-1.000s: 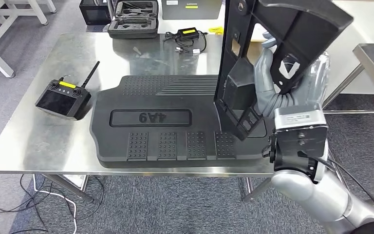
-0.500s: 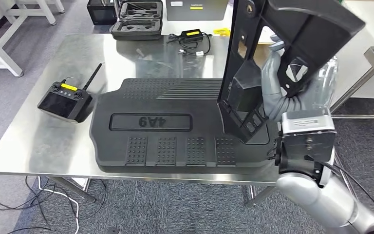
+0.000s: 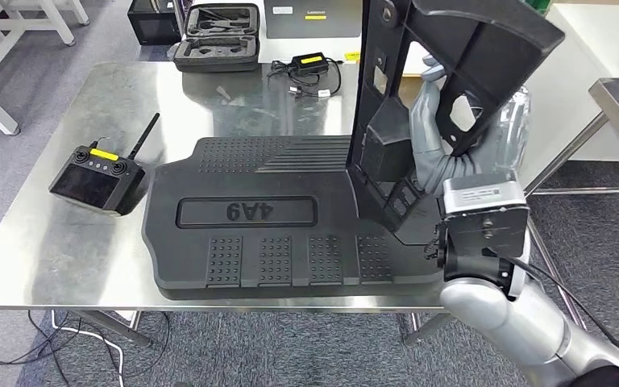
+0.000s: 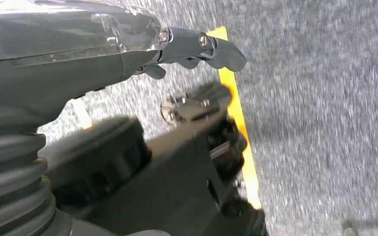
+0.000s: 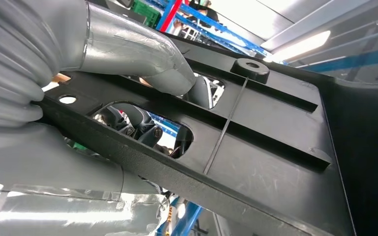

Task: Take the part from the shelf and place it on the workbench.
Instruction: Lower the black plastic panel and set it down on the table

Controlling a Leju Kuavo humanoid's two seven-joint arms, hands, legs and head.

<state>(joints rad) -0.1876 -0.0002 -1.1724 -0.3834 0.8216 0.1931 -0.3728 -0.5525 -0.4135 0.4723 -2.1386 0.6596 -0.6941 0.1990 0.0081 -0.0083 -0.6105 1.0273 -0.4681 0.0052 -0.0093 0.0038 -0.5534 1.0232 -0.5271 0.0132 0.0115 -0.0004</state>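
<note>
The right hand (image 3: 439, 141) grips the big black part (image 3: 443, 89), thumb on one side and fingers (image 5: 142, 125) poking through a hole, and holds it upright above the right end of the shiny workbench (image 3: 40, 242). Its low end is over a wide black mat (image 3: 250, 214) that reads "4A9" upside down. A remote (image 3: 97, 177) lies left of the mat; the left hand (image 4: 192, 44) holds nothing, fingers apart, over grey floor.

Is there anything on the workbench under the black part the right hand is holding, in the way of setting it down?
Yes. A large black ribbed mat marked 4A9 covers the workbench below the part in the right hand.
</note>
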